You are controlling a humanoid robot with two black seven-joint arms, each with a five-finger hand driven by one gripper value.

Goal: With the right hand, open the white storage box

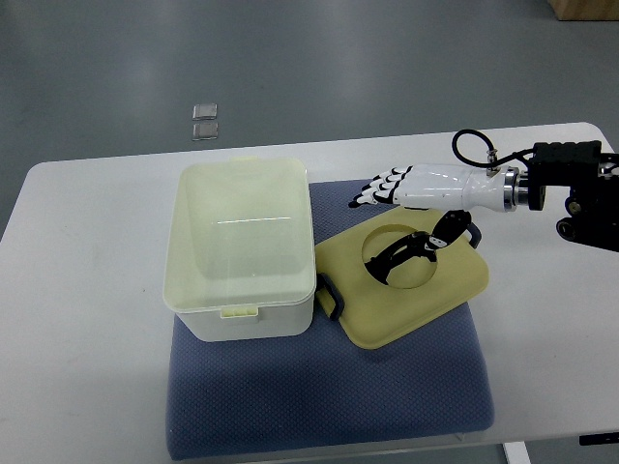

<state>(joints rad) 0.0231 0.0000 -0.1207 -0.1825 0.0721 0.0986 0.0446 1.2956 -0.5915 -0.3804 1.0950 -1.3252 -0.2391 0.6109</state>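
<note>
The white storage box (242,249) stands on a blue mat at the left, and its top looks uncovered, with the pale inside showing. Its cream lid (426,295) lies flat on the mat just right of the box, with a round recess holding a black handle (397,257) and a dark latch (329,295) at its left edge. My right hand (401,188) reaches in from the right and hovers over the lid's far edge. Its fingers (375,189) are stretched out toward the box's upper right corner, and the thumb (451,232) hangs down by the recess. It holds nothing.
The blue mat (329,396) lies on a white table (87,251) and covers its near middle. Two small clear squares (204,122) lie on the grey floor beyond the table. My right forearm (571,188) spans the table's right side.
</note>
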